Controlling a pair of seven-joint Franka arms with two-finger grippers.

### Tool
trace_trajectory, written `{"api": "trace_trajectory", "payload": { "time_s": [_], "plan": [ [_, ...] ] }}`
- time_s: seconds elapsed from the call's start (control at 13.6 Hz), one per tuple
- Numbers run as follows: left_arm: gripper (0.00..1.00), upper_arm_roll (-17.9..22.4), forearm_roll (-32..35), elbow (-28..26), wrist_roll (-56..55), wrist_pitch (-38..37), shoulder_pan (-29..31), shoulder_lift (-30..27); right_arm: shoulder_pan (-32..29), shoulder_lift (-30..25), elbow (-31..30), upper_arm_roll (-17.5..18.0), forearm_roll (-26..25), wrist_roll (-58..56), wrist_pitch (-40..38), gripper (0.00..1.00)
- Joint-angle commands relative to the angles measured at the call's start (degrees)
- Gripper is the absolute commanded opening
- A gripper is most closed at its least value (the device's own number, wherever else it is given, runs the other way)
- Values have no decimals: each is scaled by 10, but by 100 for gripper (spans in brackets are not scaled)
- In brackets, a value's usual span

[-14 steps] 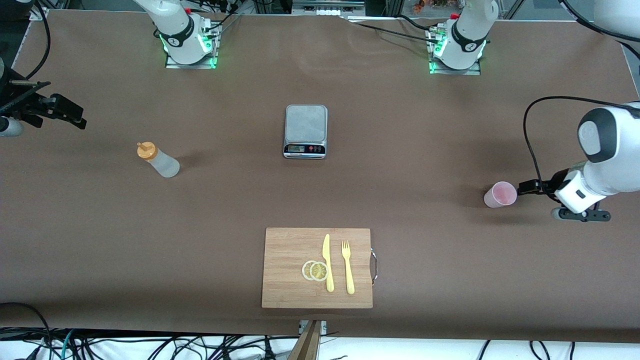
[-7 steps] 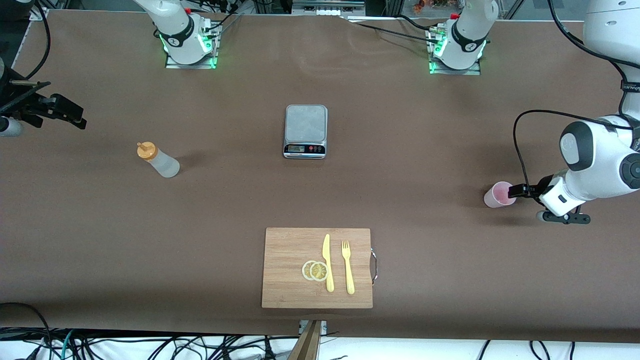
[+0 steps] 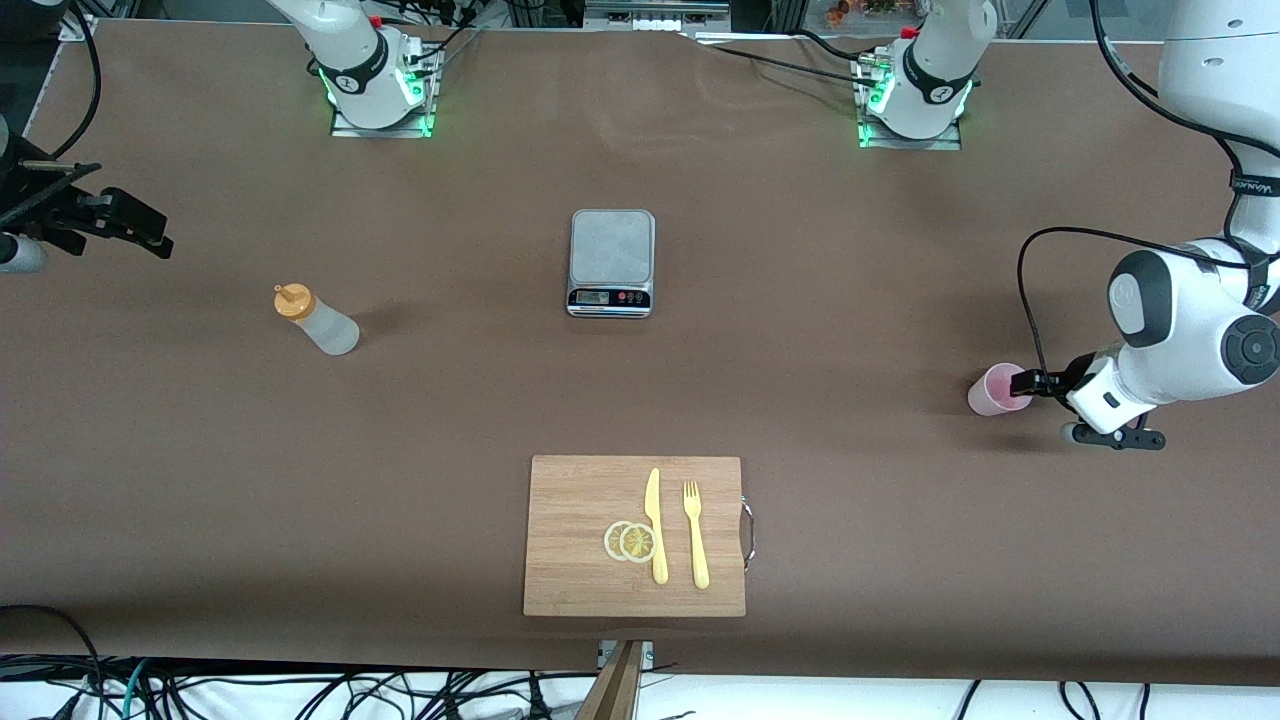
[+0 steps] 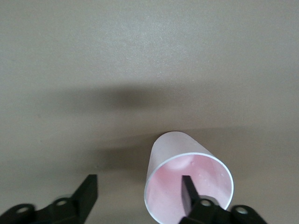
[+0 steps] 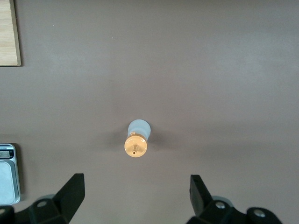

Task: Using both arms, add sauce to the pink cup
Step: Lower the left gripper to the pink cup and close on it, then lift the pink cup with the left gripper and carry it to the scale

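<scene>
Left end effector has advanced, one finger inside pink cup.

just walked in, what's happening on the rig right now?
The left gripper is at the small pale pink plastic cup near the left arm's end of the table, one jaw inside the rim, one outside, not yet clamped. The right gripper waits open above the whitish squeeze bottle with the orange cap. The bottle is untouched.
</scene>
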Motion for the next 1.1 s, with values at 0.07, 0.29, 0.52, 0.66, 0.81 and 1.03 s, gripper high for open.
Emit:
{"api": "trace_trajectory", "payload": {
  "time_s": [0.07, 0.29, 0.52, 0.66, 0.81, 1.03],
  "plan": [
    [39, 1, 10, -4, 9, 8, -4, 4, -2, -3, 0, 1, -4, 6, -4, 100],
    [14, 1, 10, -4, 9, 8, -4, 8, -2, -3, 0, 1, -4, 6, -4, 100],
    [0, 1, 9, -1, 6, 4, -6, 7, -2, -3, 0, 1, -4, 6, -4, 100],
    [0, 0, 5, 3, -2, -7, -17, -3, -2, -3, 0, 1, -4, 6, -4, 100],
    [0, -6, 3, 8, -25, -32, -37, -22, -2, -3, 0, 1, -4, 6, -4, 100],
    [0, -37, 1, 11, -108, -49, -87, -52, -2, -3, 0, 1, -4, 6, -4, 100]
  ]
}}
